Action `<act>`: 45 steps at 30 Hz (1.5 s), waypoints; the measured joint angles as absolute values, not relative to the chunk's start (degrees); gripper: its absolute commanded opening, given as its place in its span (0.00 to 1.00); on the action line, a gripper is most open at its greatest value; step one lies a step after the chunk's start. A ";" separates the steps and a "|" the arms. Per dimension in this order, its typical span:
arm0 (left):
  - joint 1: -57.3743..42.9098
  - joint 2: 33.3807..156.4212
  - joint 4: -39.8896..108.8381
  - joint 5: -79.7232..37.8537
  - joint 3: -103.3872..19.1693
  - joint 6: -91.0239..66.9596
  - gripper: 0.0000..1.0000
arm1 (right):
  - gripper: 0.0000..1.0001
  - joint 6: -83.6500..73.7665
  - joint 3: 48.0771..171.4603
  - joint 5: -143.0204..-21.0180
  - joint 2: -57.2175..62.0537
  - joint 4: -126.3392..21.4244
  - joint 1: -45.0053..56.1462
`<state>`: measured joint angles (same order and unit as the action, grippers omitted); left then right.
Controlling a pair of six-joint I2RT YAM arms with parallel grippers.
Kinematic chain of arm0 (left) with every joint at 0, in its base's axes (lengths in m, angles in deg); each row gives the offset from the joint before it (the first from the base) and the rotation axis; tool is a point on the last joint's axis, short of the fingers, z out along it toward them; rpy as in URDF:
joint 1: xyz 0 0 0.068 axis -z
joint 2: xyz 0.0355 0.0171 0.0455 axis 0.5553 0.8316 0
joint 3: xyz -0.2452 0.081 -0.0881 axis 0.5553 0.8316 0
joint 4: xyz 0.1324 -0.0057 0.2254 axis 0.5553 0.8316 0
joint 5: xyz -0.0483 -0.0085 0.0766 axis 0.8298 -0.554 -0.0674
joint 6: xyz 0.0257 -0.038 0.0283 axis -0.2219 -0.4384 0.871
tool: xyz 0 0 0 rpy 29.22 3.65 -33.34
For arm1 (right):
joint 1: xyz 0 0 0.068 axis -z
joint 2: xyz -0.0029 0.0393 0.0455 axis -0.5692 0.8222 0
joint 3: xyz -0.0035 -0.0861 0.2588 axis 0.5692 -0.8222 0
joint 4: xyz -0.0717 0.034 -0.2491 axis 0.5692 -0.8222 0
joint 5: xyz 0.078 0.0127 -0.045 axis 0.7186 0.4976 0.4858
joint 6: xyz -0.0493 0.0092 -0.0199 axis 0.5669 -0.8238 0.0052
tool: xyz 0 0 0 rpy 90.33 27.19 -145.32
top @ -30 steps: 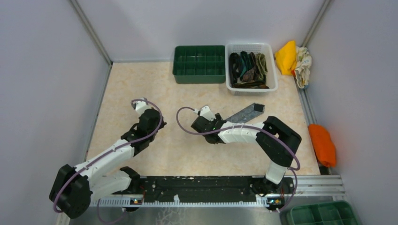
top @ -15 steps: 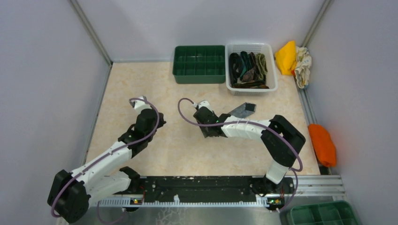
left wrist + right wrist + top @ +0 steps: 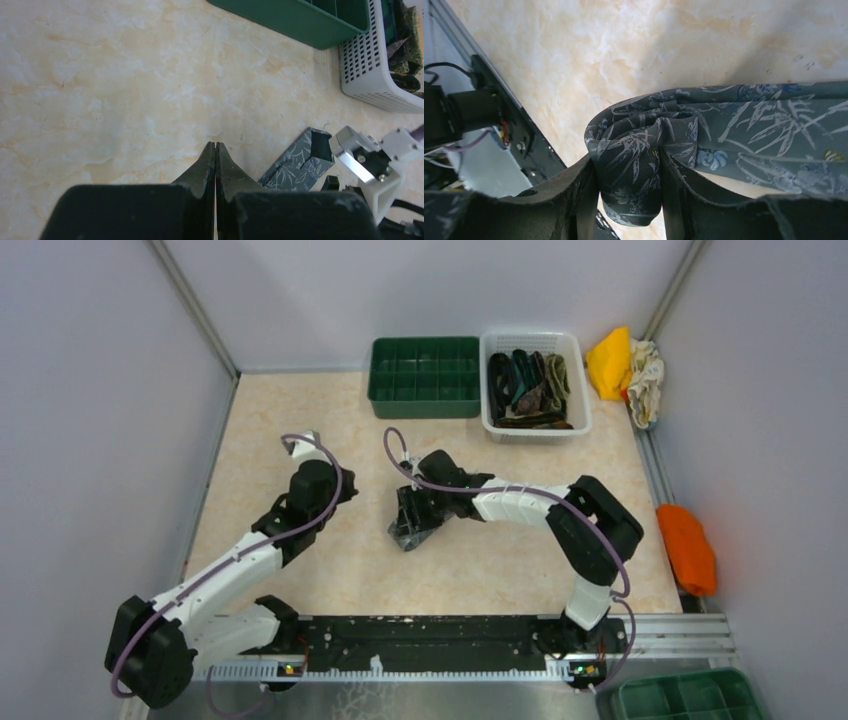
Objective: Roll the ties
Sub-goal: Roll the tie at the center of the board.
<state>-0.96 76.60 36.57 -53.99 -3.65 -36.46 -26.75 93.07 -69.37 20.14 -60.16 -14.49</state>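
Note:
The grey patterned tie (image 3: 402,536) lies bunched on the table at mid centre. My right gripper (image 3: 412,512) is shut on it. In the right wrist view the gripper (image 3: 629,196) pinches a folded or coiled end of the tie (image 3: 644,131), and the rest of the strip runs off to the right. My left gripper (image 3: 337,486) is shut and empty, just left of the tie. In the left wrist view its closed tips (image 3: 215,146) hover well above the bare table, with the tie (image 3: 298,166) to their right. Several other ties (image 3: 528,388) lie in the white basket (image 3: 533,338).
A green compartment tray (image 3: 425,375) stands at the back beside the basket. A yellow cloth (image 3: 610,360) and an orange cloth (image 3: 687,545) lie off the table's right side. Another green tray (image 3: 690,695) sits at the near right corner.
My right gripper has swung left and nearer while turning. The tie strip that stretched out to its right is now gathered under it. My left gripper has shifted slightly farther away.

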 measured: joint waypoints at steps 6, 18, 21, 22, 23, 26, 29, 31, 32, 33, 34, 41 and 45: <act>-1.15 81.58 35.56 -51.46 -4.97 -35.50 0.00 | 0.43 -28.26 92.70 -58.72 24.91 -55.02 -8.26; -1.26 90.54 32.30 -46.28 -6.28 -35.06 0.00 | 0.66 -22.62 91.54 -59.12 25.23 -56.55 -3.54; -1.26 93.05 31.61 -44.29 -7.19 -35.08 0.00 | 0.66 -20.34 91.52 -62.74 23.55 -58.80 -3.43; -1.26 93.97 31.43 -43.65 -7.54 -35.08 0.00 | 0.68 -19.71 91.41 -63.84 22.94 -59.37 -3.43; -1.26 94.93 31.08 -42.93 -7.85 -35.08 0.00 | 0.68 -19.16 91.13 -64.75 22.37 -59.61 -3.43; -1.26 97.82 29.57 -41.10 -8.18 -35.11 0.00 | 0.68 -17.83 90.54 -67.51 20.36 -61.29 -3.43; -1.26 100.70 28.11 -39.46 -8.24 -35.11 0.00 | 0.68 -16.74 90.36 -70.59 18.87 -62.71 -3.43; -1.26 102.67 27.26 -38.30 -8.48 -35.11 0.00 | 0.67 -16.21 90.34 -72.99 17.91 -63.59 -3.43; -1.26 103.65 26.80 -37.64 -8.62 -35.11 0.00 | 0.66 -16.06 90.12 -74.15 17.30 -63.83 -3.43; -1.26 104.64 26.16 -37.01 -8.77 -35.08 0.00 | 0.65 -15.86 89.86 -75.44 16.54 -64.13 -3.43; -1.26 105.64 25.57 -36.38 -8.99 -35.08 0.00 | 0.62 -15.69 89.60 -76.99 15.73 -64.38 -3.43; -1.26 113.56 21.25 -31.96 -12.31 -35.06 0.00 | 0.42 -15.25 89.29 -88.27 14.39 -65.38 -3.43; -1.26 118.30 18.27 -28.09 -14.78 -35.04 0.00 | 0.40 -14.81 89.29 -91.00 14.39 -64.81 -3.41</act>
